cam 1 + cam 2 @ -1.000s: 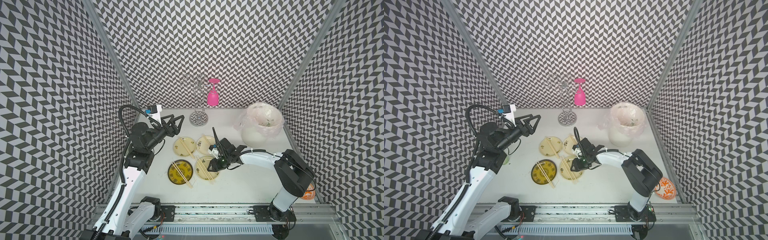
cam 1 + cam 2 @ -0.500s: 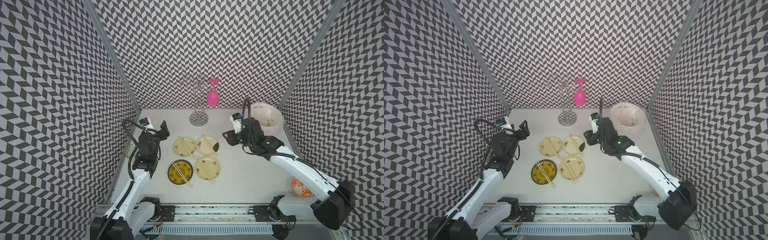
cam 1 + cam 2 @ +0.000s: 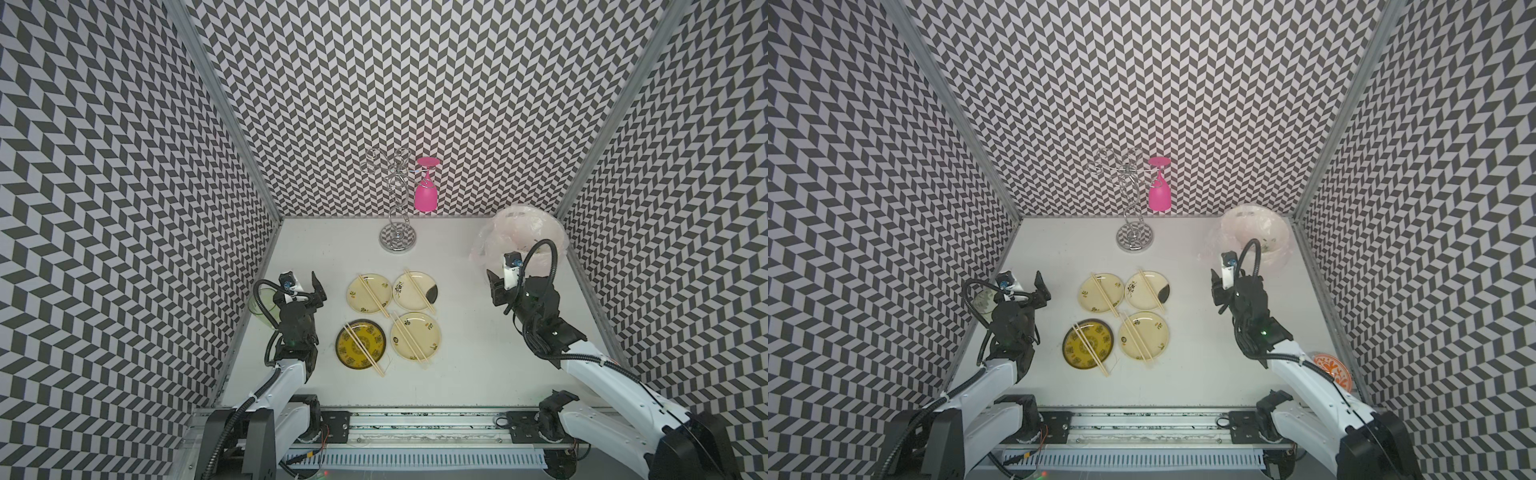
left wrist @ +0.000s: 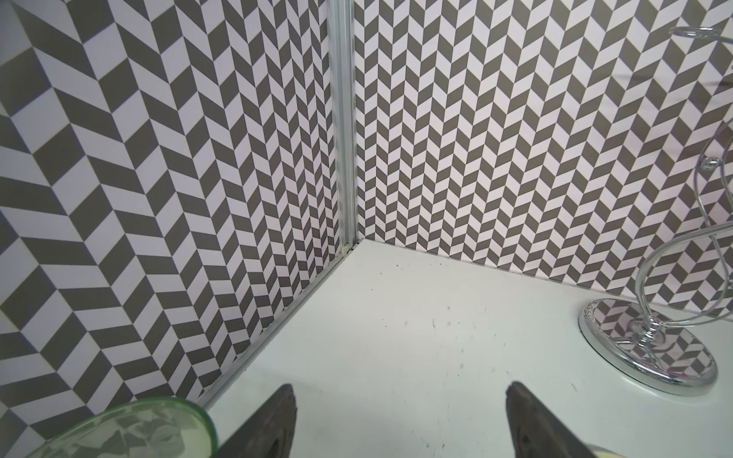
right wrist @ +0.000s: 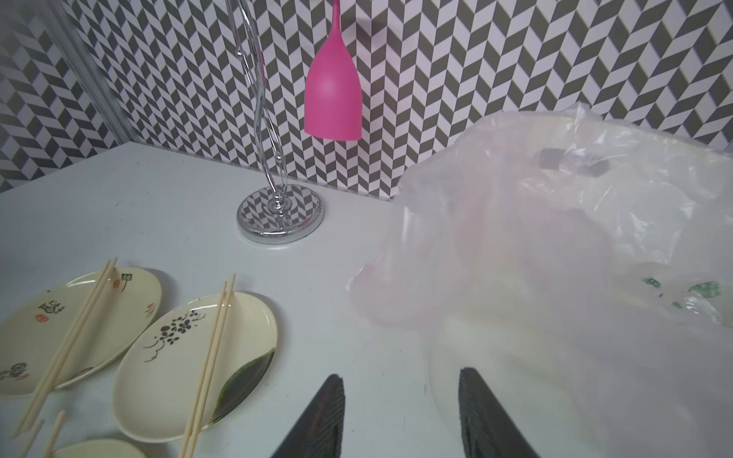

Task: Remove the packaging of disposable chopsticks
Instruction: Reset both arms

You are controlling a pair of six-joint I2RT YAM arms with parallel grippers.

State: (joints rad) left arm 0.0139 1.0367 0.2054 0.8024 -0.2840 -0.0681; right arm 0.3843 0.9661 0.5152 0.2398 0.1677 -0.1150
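Note:
Pale wooden disposable chopsticks lie bare in pairs on plates mid-table: one pair (image 3: pixel 374 296) on a cream plate (image 3: pixel 358 286), another (image 5: pixel 210 357) on a plate with a dark patch (image 3: pixel 428 296), others on the near plates (image 3: pixel 409 341) (image 3: pixel 363 350). Clear packaging (image 5: pixel 704 289) with green marks shows through the pinkish bin bag (image 3: pixel 523 237). My left gripper (image 3: pixel 318 286) (image 4: pixel 400 392) stands open and empty left of the plates. Just in front of the bag, my right gripper (image 3: pixel 494 286) (image 5: pixel 401 376) is open with nothing between its fingers.
A chrome wire rack (image 3: pixel 397 237) with a hanging pink glass (image 3: pixel 426 195) stands at the back. A green-rimmed glass dish (image 3: pixel 259 307) sits by the left wall behind my left gripper. An orange patterned bowl (image 3: pixel 1331 368) is near the right wall.
My right arm has left the plates and swung to the bin. The left arm has come down and pulled back to the left of the plates.

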